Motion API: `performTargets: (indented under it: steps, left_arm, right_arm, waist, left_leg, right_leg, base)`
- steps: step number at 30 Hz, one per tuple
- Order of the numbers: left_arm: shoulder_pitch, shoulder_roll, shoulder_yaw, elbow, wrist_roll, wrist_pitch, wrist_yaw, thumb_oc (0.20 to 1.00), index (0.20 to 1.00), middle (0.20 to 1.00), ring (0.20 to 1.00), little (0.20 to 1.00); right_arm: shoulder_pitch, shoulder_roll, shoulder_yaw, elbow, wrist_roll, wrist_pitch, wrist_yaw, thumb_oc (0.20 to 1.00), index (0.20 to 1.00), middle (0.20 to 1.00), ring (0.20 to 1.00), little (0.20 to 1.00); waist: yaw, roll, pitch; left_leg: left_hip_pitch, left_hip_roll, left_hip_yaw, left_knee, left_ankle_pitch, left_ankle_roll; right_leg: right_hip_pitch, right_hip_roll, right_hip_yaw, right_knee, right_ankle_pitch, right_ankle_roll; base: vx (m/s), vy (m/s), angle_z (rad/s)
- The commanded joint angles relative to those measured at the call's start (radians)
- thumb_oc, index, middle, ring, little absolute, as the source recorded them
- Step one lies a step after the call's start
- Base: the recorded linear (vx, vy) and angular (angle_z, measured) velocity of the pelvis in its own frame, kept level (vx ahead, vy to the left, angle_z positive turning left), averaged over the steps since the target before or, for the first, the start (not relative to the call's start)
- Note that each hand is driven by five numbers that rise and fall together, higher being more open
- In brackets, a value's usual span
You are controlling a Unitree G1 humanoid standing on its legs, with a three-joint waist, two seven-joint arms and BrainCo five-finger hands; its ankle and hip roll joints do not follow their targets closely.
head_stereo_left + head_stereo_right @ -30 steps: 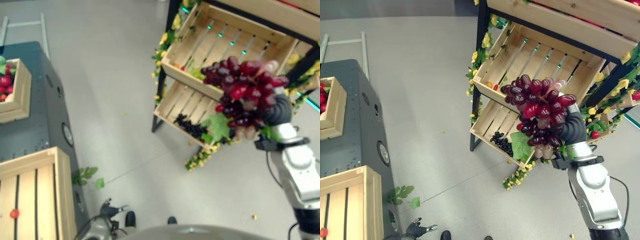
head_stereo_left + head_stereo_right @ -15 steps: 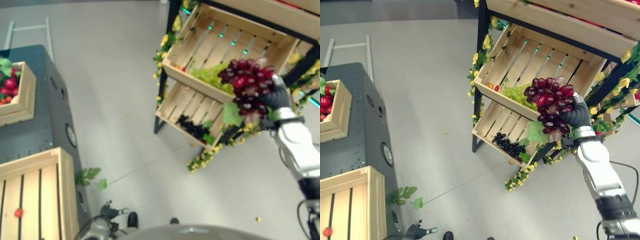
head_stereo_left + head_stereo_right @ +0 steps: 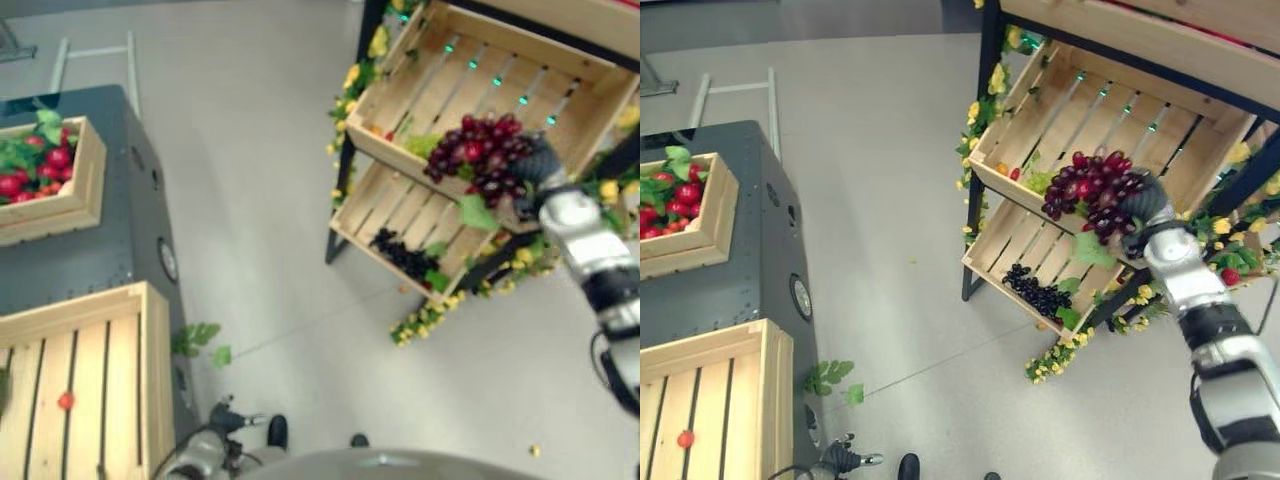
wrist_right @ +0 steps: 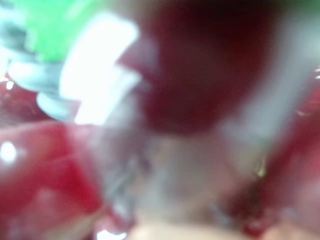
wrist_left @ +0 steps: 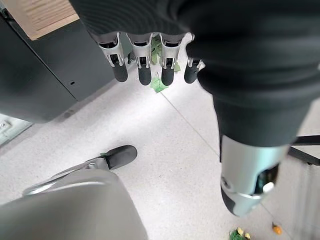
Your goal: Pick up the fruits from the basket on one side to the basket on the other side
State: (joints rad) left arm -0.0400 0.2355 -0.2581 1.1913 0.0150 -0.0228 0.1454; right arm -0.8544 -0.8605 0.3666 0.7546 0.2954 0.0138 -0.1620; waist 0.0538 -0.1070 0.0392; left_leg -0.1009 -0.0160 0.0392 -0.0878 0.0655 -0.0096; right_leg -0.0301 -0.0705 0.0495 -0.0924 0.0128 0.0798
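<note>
Dark-red grape bunch point(image 3: 1092, 185) w/ one green leaf is clutched in the right hand point(image 3: 1145, 205), fingers curled round it, over the front edge of the upper slatted crate point(image 3: 1110, 110) on the rack. Lower crate point(image 3: 1005, 250) holds one black grape bunch point(image 3: 1035, 292). Left hand point(image 5: 150, 60) hangs over the floor point(image 5: 165, 150), fingers straight, nothing in it. Two wooden crates at left: one w/ red fruit point(image 3: 685, 215), one point(image 3: 715, 400) w/ a single red fruit.

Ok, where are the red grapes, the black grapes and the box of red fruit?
red grapes point(image 3: 1095, 185): right eye view, middle of the bunch.
black grapes point(image 3: 1033, 291): right eye view, middle of the cluster.
box of red fruit point(image 3: 700, 250): right eye view, front wall.
</note>
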Motion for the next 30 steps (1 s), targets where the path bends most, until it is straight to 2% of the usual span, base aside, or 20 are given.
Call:
performTargets:
  steps: [1, 15, 18, 23, 24, 25, 28, 30]
  left_arm:
    - [0.02, -0.029, -0.083, 0.085, -0.035, 0.004, -0.015, 1.0, 1.0, 1.0, 1.0, 1.0]
    - [0.007, -0.015, -0.115, 0.128, -0.071, 0.008, -0.031, 1.0, 1.0, 1.0, 1.0, 1.0]
    - [0.005, -0.015, -0.118, 0.133, -0.076, 0.01, -0.03, 1.0, 1.0, 1.0, 1.0, 1.0]
    - [-0.001, -0.008, -0.123, 0.133, -0.067, 0.013, -0.027, 1.0, 1.0, 1.0, 1.0, 1.0]
    - [-0.003, -0.005, -0.125, 0.133, -0.064, 0.014, -0.03, 1.0, 1.0, 1.0, 1.0, 1.0]
    - [-0.003, -0.007, -0.124, 0.133, -0.064, 0.014, -0.03, 1.0, 1.0, 1.0, 1.0, 1.0]
    - [-0.013, -0.007, -0.122, 0.139, -0.063, 0.014, -0.028, 1.0, 1.0, 1.0, 1.0, 1.0]
    - [-0.014, -0.01, -0.118, 0.14, -0.062, 0.016, -0.031, 1.0, 1.0, 1.0, 1.0, 1.0]
  right_arm:
    - [-0.176, -0.085, 0.007, 0.053, 0.024, -0.032, -0.034, 0.2, 0.2, 0.2, 0.2, 0.2]
    - [-0.56, -0.159, 0.249, 0.485, 0.047, 0.019, 0.001, 0.2, 0.2, 0.2, 0.2, 0.2]
    - [-0.614, -0.187, 0.3, 0.54, 0.01, 0.029, 0.0, 0.2, 0.2, 0.2, 0.2, 0.2]
    - [-0.661, -0.225, 0.413, 0.597, -0.144, 0.052, 0.014, 0.2, 0.2, 0.2, 0.2, 0.2]
    - [-0.674, -0.235, 0.471, 0.608, -0.223, 0.059, 0.031, 0.445, 0.445, 0.445, 0.445, 0.445]
    - [-0.679, -0.234, 0.476, 0.61, -0.223, 0.058, 0.033, 1.0, 1.0, 1.0, 1.0, 1.0]
    - [-0.681, -0.233, 0.505, 0.604, -0.274, 0.062, 0.029, 1.0, 1.0, 1.0, 1.0, 1.0]
    - [-0.682, -0.224, 0.569, 0.579, -0.371, 0.064, 0.057, 1.0, 1.0, 1.0, 1.0, 1.0]
  waist:
    - [0.036, -0.008, -0.033]
    - [0.041, -0.009, -0.021]
    - [0.037, -0.007, -0.017]
    - [0.034, -0.002, -0.008]
    - [0.034, 0.0, -0.002]
    - [0.034, 0.003, -0.001]
    - [0.031, 0.01, 0.011]
    - [0.031, 0.014, 0.016]
  left_leg:
    - [0.049, -0.007, -0.011, 0.011, -0.125, 0.0]
    - [0.015, -0.003, -0.038, 0.007, -0.102, -0.024]
    - [0.007, -0.002, -0.047, 0.007, -0.098, -0.03]
    - [-0.001, -0.001, -0.058, 0.007, -0.091, -0.037]
    - [-0.003, 0.0, -0.062, 0.007, -0.089, -0.041]
    - [-0.003, 0.0, -0.062, 0.007, -0.089, -0.041]
    - [-0.011, -0.003, -0.069, 0.008, -0.083, -0.043]
    - [-0.013, -0.001, -0.07, 0.006, -0.08, -0.045]
  right_leg:
    - [-0.039, 0.04, 0.035, 0.005, -0.023, 0.056]
    - [-0.058, 0.036, -0.002, 0.005, -0.028, 0.046]
    - [-0.062, 0.034, -0.015, 0.005, -0.03, 0.044]
    - [-0.065, 0.032, -0.029, 0.005, -0.035, 0.039]
    - [-0.065, 0.03, -0.036, 0.005, -0.036, 0.037]
    - [-0.065, 0.03, -0.036, 0.005, -0.036, 0.037]
    - [-0.071, 0.029, -0.04, 0.005, -0.035, 0.035]
    - [-0.071, 0.029, -0.043, 0.005, -0.037, 0.033]
  base:
    - [0.01, 0.0, 0.04]
    - [0.01, -0.005, 0.08]
    - [0.01, -0.016, 0.09]
    - [0.01, -0.014, 0.15]
    - [0.0, -0.016, 0.13]
    - [-0.01, -0.019, 0.05]
    - [-0.01, -0.005, 0.03]
    - [-0.01, -0.003, 0.08]
